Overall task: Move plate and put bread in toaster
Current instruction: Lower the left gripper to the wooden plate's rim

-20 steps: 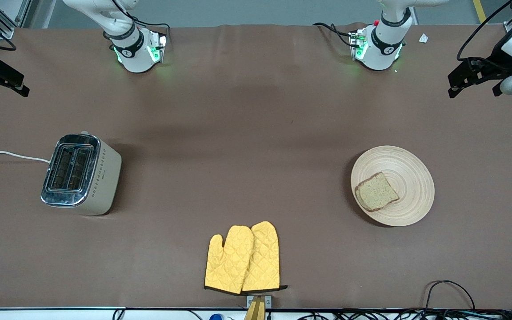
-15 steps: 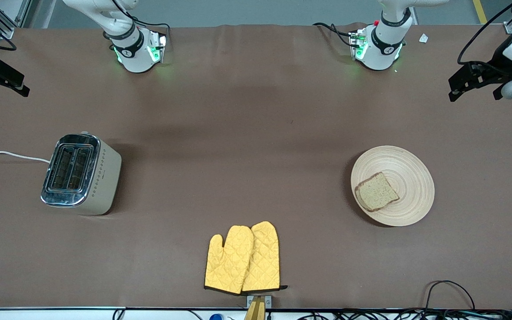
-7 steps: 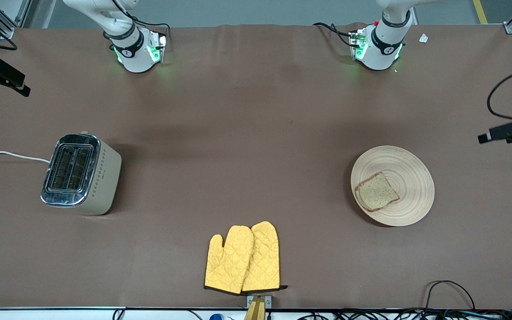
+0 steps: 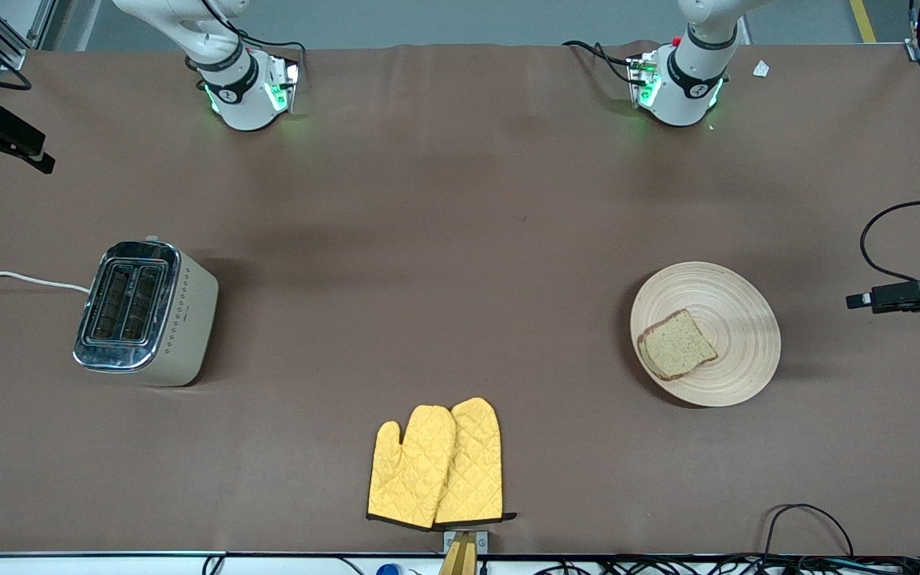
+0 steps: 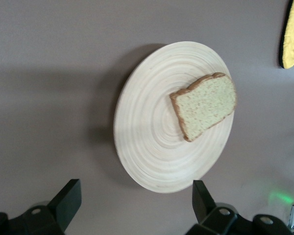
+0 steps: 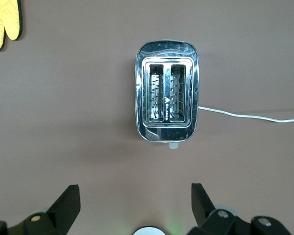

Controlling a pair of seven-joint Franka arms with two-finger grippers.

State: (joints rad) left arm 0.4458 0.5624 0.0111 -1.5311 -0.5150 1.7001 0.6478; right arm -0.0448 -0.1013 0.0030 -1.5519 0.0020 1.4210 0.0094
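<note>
yellow mitts bottom centre of the front view, bread on plate mid-right, toaster mid-left, left gripper spread wide to the right of the plate, right gripper spread behind and left of the toaster

A: Is the way across the table open between the plate and the toaster?
B: Yes, bare cloth lies between them. The yellow oven mitts sit nearer the front camera, well off that line.
A: What about around the toaster?
B: Both slots gape upward uncovered; only its white cord trails toward the table's edge.
A: And the bread?
B: Flat on the plate, nothing over it
</note>
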